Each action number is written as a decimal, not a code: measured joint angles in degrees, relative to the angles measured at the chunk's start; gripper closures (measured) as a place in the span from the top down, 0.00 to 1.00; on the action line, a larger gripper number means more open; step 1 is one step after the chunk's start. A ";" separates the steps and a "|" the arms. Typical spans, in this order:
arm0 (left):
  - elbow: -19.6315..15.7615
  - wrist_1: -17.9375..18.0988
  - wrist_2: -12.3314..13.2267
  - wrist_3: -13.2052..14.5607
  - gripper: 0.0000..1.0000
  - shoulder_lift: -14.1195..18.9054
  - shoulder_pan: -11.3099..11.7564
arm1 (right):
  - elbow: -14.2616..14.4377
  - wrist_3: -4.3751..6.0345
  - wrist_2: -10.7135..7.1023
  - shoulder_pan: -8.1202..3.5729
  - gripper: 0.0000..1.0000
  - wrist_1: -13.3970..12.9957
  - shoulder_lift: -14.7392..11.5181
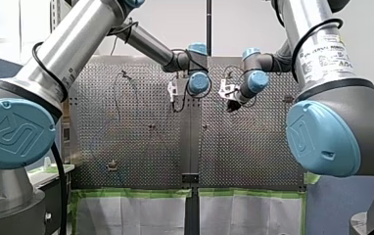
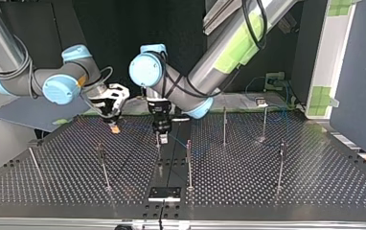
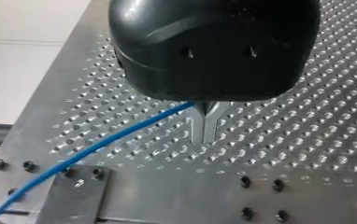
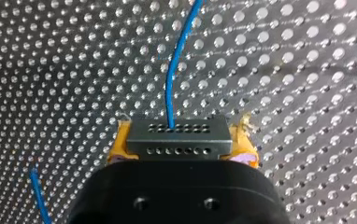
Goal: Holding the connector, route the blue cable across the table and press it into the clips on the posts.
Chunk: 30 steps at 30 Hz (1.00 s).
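In the right wrist view my right gripper (image 4: 181,142) is shut on a grey connector (image 4: 179,130) with rows of small holes, held between its yellow pads (image 4: 119,142). The blue cable (image 4: 176,60) leaves the connector and runs ahead over the perforated table. In the left wrist view my left gripper (image 3: 206,133) has its metal fingers pressed together on the blue cable (image 3: 97,144), which trails off to one side. In the top view my right gripper (image 2: 115,124) hovers at the left, my left gripper (image 2: 162,133) just right of it, low over the table.
Several thin clip posts stand on the table, among them one (image 2: 103,165) near my right gripper, one (image 2: 189,163) in the middle and one (image 2: 280,163) at the top view's right. A dark plate (image 2: 164,193) lies at the near edge. A second bit of blue cable (image 4: 39,196) lies beside my right gripper.
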 joint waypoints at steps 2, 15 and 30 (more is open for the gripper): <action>-0.93 0.90 0.40 -0.03 0.00 -0.01 -0.20 | 0.64 -0.09 -0.03 -0.27 0.00 -0.05 -0.49; -7.90 7.86 2.90 -0.81 0.00 -0.74 -0.76 | 3.55 -1.07 -1.85 -1.41 0.00 -1.02 -1.61; -15.16 15.12 6.10 -2.57 0.00 -3.17 -1.04 | 5.73 -0.47 -3.81 -1.71 0.00 -4.41 0.68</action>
